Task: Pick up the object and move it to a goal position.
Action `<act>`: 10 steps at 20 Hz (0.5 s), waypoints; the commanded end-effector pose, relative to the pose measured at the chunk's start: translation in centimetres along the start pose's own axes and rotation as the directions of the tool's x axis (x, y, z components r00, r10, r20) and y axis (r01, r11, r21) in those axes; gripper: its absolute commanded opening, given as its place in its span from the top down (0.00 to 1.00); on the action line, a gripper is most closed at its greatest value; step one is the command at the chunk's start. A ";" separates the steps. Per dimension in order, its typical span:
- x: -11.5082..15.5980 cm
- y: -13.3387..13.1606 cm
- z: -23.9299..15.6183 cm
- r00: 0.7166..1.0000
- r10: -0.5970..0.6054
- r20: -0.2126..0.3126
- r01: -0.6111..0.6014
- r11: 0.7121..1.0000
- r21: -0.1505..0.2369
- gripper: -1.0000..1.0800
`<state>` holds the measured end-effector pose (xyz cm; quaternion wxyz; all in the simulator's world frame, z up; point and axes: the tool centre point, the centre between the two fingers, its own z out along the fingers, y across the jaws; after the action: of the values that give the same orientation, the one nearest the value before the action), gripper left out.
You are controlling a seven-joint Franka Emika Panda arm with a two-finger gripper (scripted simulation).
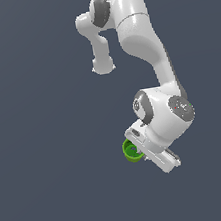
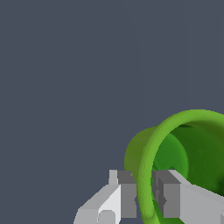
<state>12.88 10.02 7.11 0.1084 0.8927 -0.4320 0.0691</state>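
Observation:
The object, a small bright green cup (image 2: 188, 144) with a thick rim and darker inside, fills the near part of the wrist view, its mouth turned toward the camera. My gripper (image 2: 144, 190) is shut on its rim, with one grey finger (image 2: 124, 192) outside the wall and the other finger (image 2: 168, 194) inside. In the exterior view the cup (image 1: 132, 150) pokes out from under the white hand, toward the exterior view's left. The fingers themselves are partly hidden there by the hand.
The white arm (image 1: 138, 32) reaches down from the top of the exterior view to the wrist (image 1: 166, 116). Everything around is a plain dark grey-blue surface with no other objects or edges in sight.

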 end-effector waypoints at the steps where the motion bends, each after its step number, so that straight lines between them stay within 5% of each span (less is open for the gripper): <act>1: 0.0 0.0 0.0 1.000 0.000 0.000 0.000 1.000 0.000 1.00; 10: 0.4 0.5 -1.3 1.000 -0.028 -0.005 0.028 1.000 0.008 1.00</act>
<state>12.64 9.82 7.90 0.1083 0.8972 -0.4226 0.0693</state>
